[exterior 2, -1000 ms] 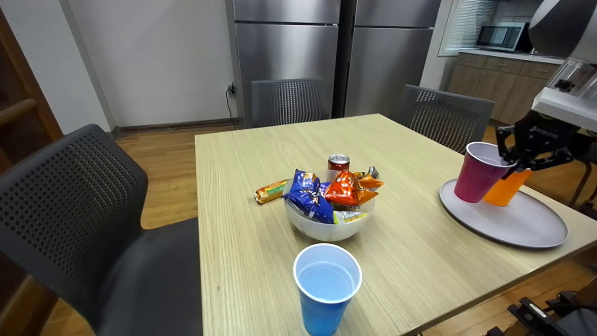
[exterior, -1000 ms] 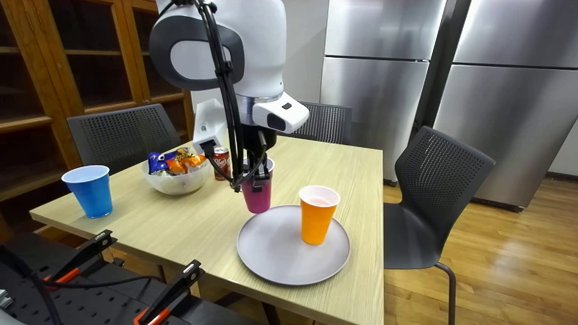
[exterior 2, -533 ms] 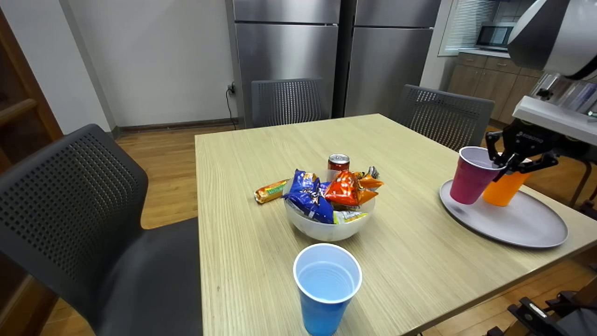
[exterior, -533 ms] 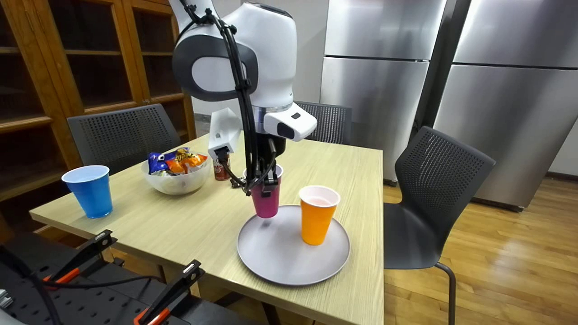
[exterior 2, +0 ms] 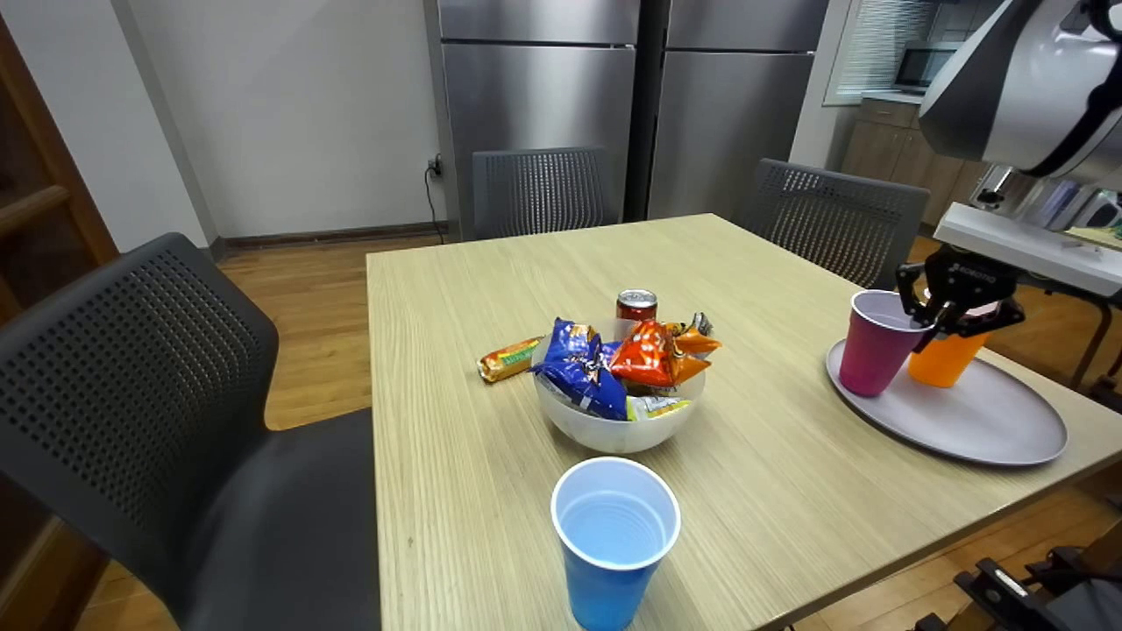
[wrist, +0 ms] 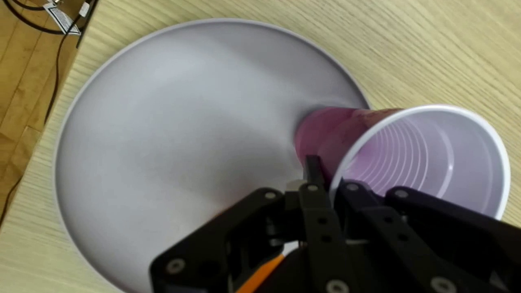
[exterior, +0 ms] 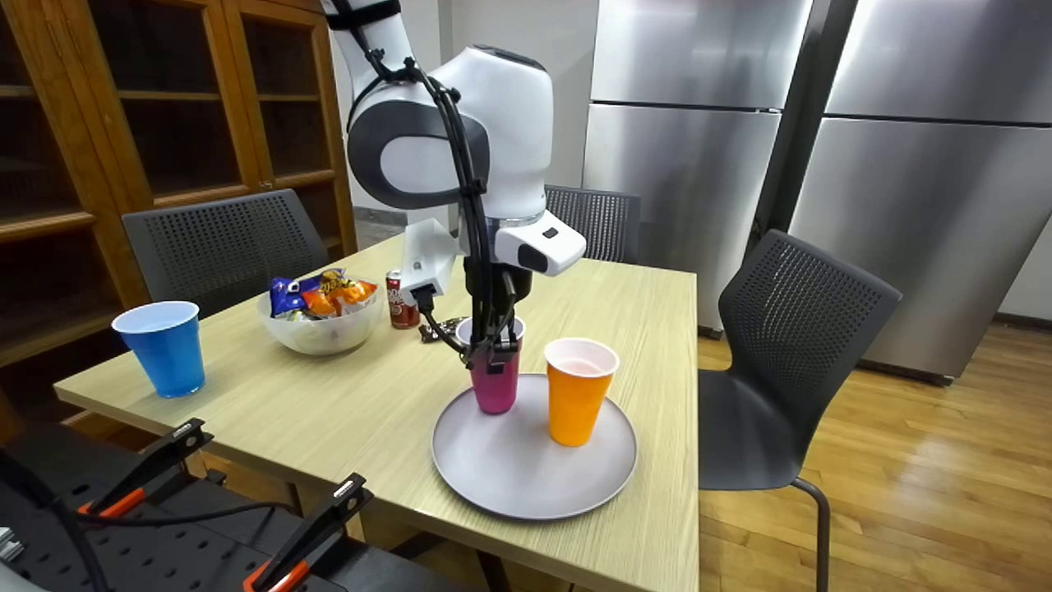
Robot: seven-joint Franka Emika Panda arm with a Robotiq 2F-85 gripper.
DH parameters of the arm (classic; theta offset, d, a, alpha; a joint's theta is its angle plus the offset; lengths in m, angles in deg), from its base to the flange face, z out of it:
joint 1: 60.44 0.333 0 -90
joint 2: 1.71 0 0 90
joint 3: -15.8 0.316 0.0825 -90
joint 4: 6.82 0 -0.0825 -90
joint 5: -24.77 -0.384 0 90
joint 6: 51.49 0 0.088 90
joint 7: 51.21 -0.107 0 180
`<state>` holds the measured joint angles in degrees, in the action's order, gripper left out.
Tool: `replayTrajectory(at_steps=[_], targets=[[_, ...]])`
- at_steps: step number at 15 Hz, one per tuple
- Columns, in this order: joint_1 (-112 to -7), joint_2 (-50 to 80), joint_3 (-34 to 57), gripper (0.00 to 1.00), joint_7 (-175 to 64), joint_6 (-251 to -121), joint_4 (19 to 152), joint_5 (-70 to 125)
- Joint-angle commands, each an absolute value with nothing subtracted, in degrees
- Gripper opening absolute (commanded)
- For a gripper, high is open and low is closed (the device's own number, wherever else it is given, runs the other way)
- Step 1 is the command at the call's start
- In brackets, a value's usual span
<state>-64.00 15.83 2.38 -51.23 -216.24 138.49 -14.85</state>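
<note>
Two black fingers [wrist: 318, 215] of your hand [wrist: 330, 188] are clamped on the wall of the magenta cup [wrist: 427, 156], one tip inside the white rim and the other outside it. You hold that cup roughly upright over the gray plate [exterior: 526, 477], its base just inside the plate's edge; whether the two touch, you cannot tell. Near it, with a gap between them in an exterior view, the orange cup [exterior: 577, 403] stands upright on the same plate. Farther out on the desk [exterior: 362, 411], you see a dark wrapped snack [exterior: 428, 334] lying near the red soda can [exterior: 403, 306], and beside the can the pale bowl [exterior: 320, 335] heaped with snack packets [exterior: 329, 298], blue and orange ones among them. In an exterior view you also find a gold wrapped roll [exterior 2: 510, 359] lying next to the bowl. The blue cup [exterior: 167, 353] stands upright, well apart from your hand, near the desk's edge. Around the desk you have dark chairs [exterior: 801, 329], and beyond these the steel refrigerators [exterior: 678, 189] and a wooden cabinet [exterior: 136, 107].
</note>
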Motion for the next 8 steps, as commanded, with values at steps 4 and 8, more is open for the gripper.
replayTrajectory(at_steps=[4, 8], targets=[[-63.6, 17.7, 1.6, 0.01, -53.1, -214.7, 136.2, -14.2], [-63.5, 17.0, 1.6, 0.44, -52.9, -214.5, 136.6, -14.2]])
